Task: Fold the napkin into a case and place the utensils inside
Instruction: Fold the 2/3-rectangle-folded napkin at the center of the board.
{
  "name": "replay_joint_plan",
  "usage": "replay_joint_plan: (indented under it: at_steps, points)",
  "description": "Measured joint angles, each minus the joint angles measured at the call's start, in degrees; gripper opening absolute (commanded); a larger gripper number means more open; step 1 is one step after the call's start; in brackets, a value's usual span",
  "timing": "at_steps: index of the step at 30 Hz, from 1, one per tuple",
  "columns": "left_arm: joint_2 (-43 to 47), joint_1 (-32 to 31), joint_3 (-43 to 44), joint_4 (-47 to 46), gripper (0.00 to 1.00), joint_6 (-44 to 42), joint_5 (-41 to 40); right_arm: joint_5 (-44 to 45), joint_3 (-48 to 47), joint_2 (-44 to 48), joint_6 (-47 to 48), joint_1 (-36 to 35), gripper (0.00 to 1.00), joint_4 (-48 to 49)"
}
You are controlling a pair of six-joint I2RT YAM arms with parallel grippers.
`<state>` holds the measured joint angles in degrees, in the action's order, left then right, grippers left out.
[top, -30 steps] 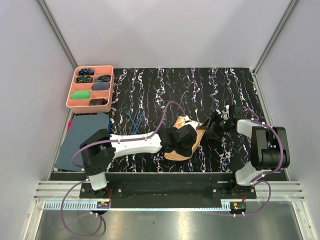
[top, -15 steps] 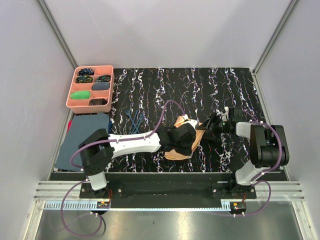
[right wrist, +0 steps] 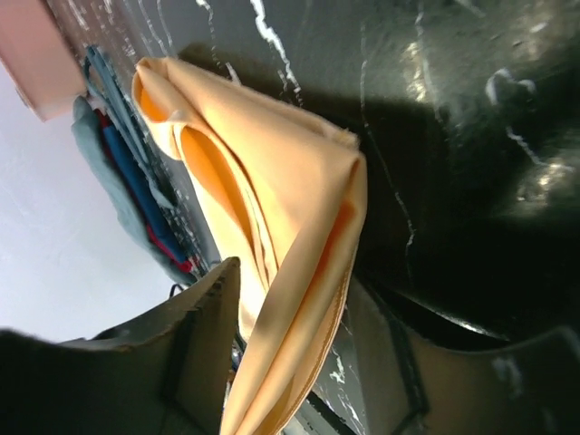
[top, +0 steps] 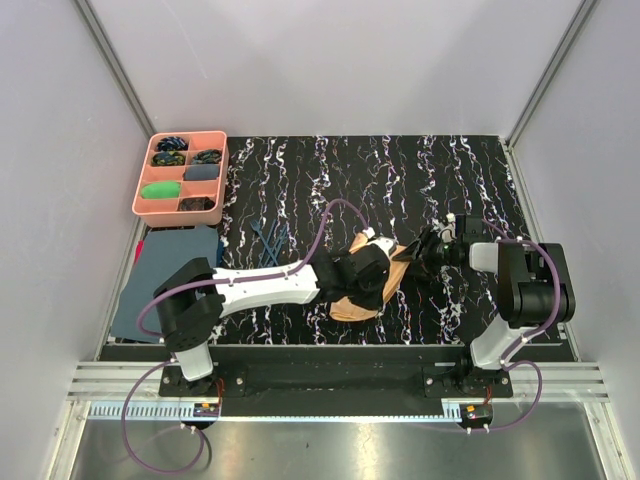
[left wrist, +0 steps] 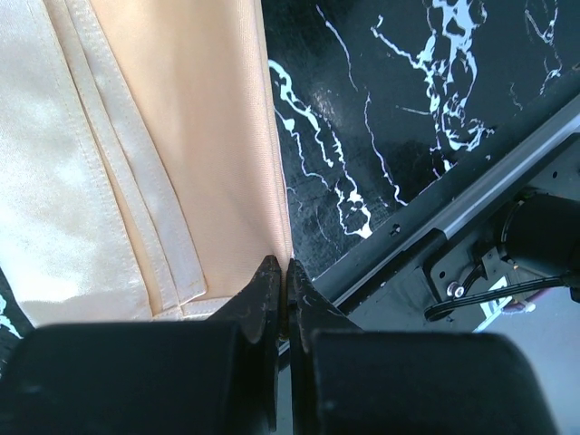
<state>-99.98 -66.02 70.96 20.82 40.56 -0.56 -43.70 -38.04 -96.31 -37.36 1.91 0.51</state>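
My left jaws are pinched shut on the shiny peach-orange fabric napkin (right wrist: 299,208), anchoring its edge mid-front of the black marbled table (top: 300,170), so my open right jaws can straddle the raised fold.

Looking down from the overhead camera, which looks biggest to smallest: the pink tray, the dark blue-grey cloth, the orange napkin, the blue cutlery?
1. dark blue-grey cloth
2. pink tray, only slightly smaller
3. orange napkin, folded and partly covered, so unsure
4. blue cutlery
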Motion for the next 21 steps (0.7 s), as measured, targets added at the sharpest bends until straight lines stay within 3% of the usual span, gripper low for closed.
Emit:
replay_joint_plan:
  at_steps: [1, 7, 10, 11, 12, 15, 16, 18, 21]
  points:
    - [0.0, 0.0, -0.2, 0.0, 0.00, 0.0, 0.2, 0.3, -0.2, -0.1, 0.1, 0.0, 0.49, -0.4]
    - [0.1, 0.0, -1.5, -0.6, 0.00, 0.3, 1.5, 4.1, -2.2, -0.9, 1.8, -0.1, 0.36, -2.6]
    - [0.1, 0.0, -1.8, -1.2, 0.00, 0.5, 1.9, 5.6, -3.6, -1.6, 3.1, -0.1, 0.18, -3.7]
    - [0.1, 0.0, -1.9, -1.3, 0.00, 0.5, 2.0, 5.8, -4.0, -1.9, 3.6, -0.1, 0.07, -3.9]
    - [0.1, 0.0, -1.9, -1.4, 0.00, 0.4, 2.2, 6.2, -4.4, -2.1, 4.1, -0.1, 0.04, -4.1]
    - [0.1, 0.0, -2.0, -1.8, 0.31, 0.1, 3.0, 6.4, -5.0, -2.6, 4.9, -0.1, 0.00, -4.7]
    - [0.1, 0.0, -2.0, -2.1, 0.47, -0.1, 3.4, 6.6, -5.0, -2.8, 5.0, -0.1, 0.00, -4.9]
    - [0.1, 0.0, -2.0, -2.5, 0.51, -0.9, 4.0, 6.7, -5.0, -2.8, 5.2, -0.1, 0.00, -5.0]
    - [0.9, 0.8, -2.0, -2.5, 0.48, -1.8, 4.3, 6.8, -5.1, -2.8, 5.7, -0.1, 0.00, -5.1]
